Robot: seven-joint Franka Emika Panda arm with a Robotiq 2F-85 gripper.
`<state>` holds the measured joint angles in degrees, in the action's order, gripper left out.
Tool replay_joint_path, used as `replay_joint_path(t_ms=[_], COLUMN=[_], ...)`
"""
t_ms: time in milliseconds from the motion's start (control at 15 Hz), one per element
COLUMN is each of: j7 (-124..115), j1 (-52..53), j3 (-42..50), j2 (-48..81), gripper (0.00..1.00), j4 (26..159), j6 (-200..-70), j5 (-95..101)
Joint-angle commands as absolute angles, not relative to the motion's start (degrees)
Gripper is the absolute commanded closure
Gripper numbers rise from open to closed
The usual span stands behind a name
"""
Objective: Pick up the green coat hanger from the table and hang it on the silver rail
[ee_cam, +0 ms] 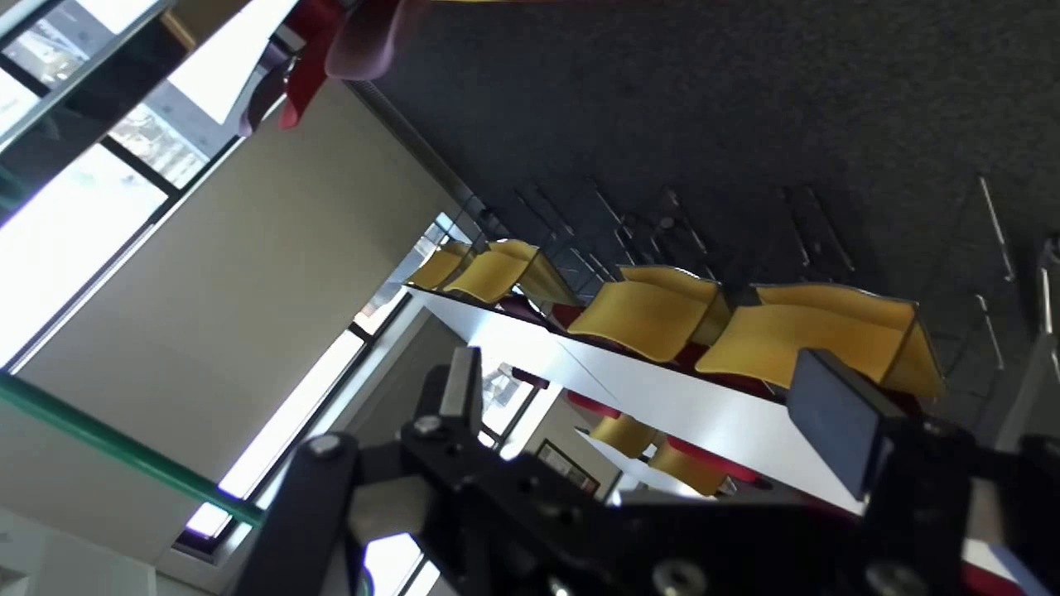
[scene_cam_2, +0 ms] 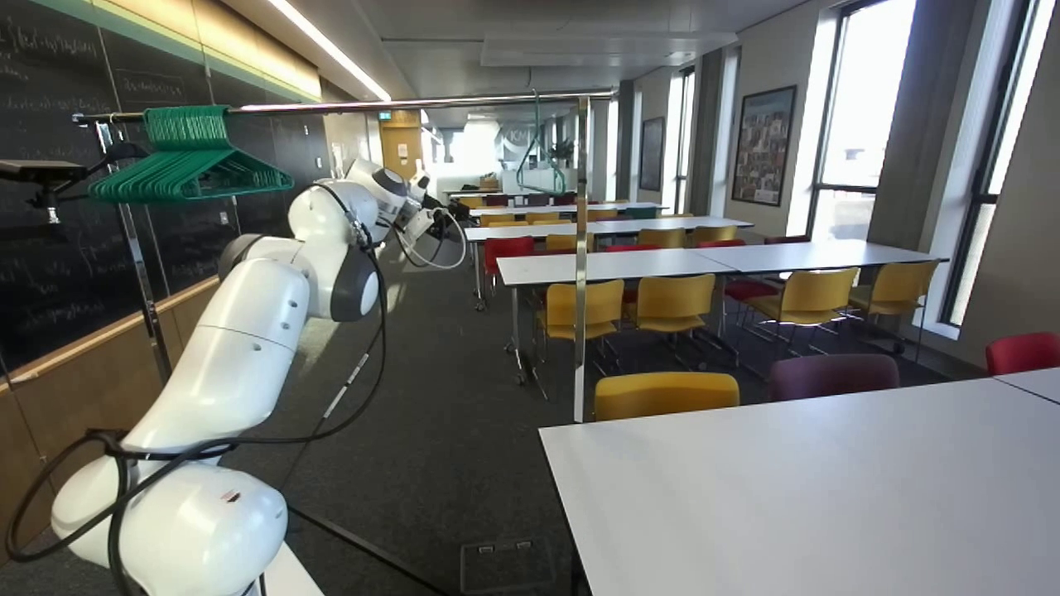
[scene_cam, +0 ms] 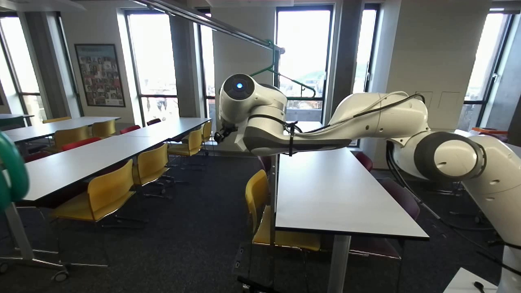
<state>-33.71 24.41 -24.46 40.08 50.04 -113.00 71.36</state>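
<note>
One green coat hanger (scene_cam: 271,68) is suspended by its hook from the silver rail (scene_cam_2: 431,103), close to one end and just beside an upright post (scene_cam_2: 581,273). The hook points upward; the long axis, shoulder to shoulder, runs roughly crosswise to the rail (part of the lower outline is hidden behind the white arm (scene_cam: 395,122) in an exterior view). The gripper (ee_cam: 638,381) is unclenched: in the wrist view its two fingers (ee_cam: 836,422) stand well apart, with yellow chairs (ee_cam: 642,314) visible through the gap. A green bar (ee_cam: 124,449) crosses the lower left of the same view, outside the fingers (whether it belongs to this hanger cannot be told). Toward the opposite end of the rail hangs a dense cluster of green hangers (scene_cam_2: 190,170). Near the post stands the white-topped table (scene_cam: 350,195), a plain rectangular surface with a dark edge. Beyond it, long pale tables (scene_cam: 93,156) stand in parallel rows, seated with yellow and red chairs (scene_cam_2: 509,247), on dark carpet (scene_cam: 195,219). Tall windows (scene_cam: 152,53) and a framed poster (scene_cam: 99,75) share one wall; a blackboard (scene_cam_2: 50,273) with chalk writing lines the wall opposite. Overhead, a strip light (scene_cam_2: 331,50) runs along the pale ceiling (scene_cam_2: 431,21).
</note>
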Motion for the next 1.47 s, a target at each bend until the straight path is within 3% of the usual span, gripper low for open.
replay_joint_path(t_ms=[0, 533, 1200, 1267, 1400], j7=[-40.7, -53.2, -44.6, -44.4, -42.5], j1=[18.1, 4.4, -17.4, -3.9, -6.0], j3=[-26.9, -33.1, -46.2, -32.9, -34.4], j2=[32.1, 23.5, 11.1, 13.9, 12.2], gripper=[0.0, 0.0, 0.0, 0.0, 0.0], j4=[63.4, 80.8, 102.2, 96.4, 98.8], j6=[-120.4, -137.4, -141.7, -140.3, -140.1], j5=[68.3, 55.0, 11.7, 12.2, 8.7])
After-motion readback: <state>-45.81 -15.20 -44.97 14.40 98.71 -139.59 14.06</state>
